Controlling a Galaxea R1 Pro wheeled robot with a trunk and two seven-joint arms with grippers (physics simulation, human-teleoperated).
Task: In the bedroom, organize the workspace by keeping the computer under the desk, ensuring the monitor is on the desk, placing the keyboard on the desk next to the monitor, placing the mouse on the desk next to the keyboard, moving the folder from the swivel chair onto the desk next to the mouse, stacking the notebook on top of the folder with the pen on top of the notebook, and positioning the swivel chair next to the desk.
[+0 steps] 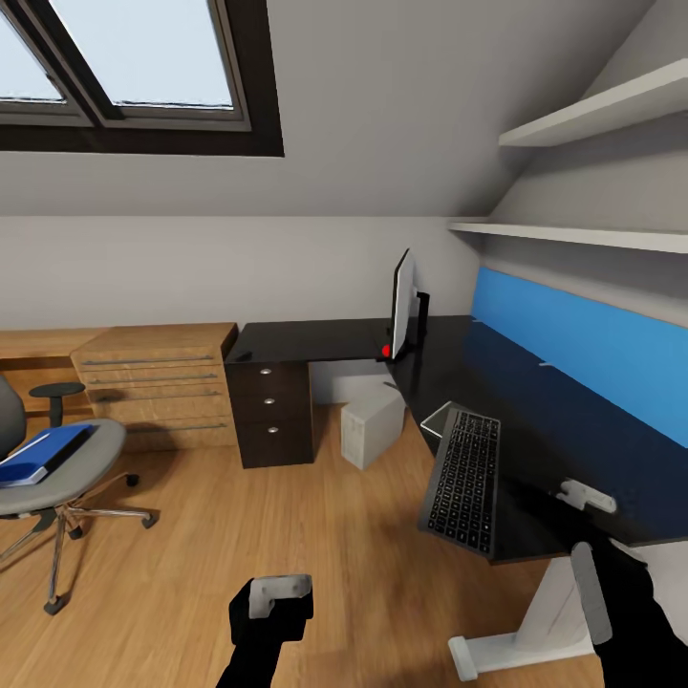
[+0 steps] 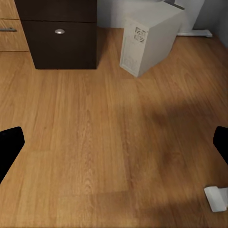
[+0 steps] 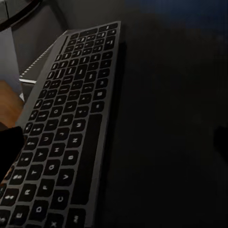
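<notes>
The black-topped desk (image 1: 535,420) carries the monitor (image 1: 402,308), which stands edge-on near the inner corner. The keyboard (image 1: 464,480) lies near the front edge, close below my right gripper (image 3: 114,147), which is open over its keys (image 3: 71,123). A thin dark sheet with a pale edge (image 1: 440,418), apparently the notebook, sticks out at the keyboard's far end. The computer (image 1: 373,432) stands on the floor under the desk. The blue folder (image 1: 40,456) rests on the swivel chair (image 1: 72,483) at the left. My left gripper (image 2: 114,147) hangs open over bare floor. Mouse and pen are out of view.
A dark drawer unit (image 1: 272,413) stands under the desk's left wing, with light oak drawers (image 1: 153,387) beside it. The white desk leg (image 1: 549,621) and its foot reach toward me. A small white fitting (image 1: 585,495) on my right gripper shows over the desktop. Shelves (image 1: 592,119) hang above.
</notes>
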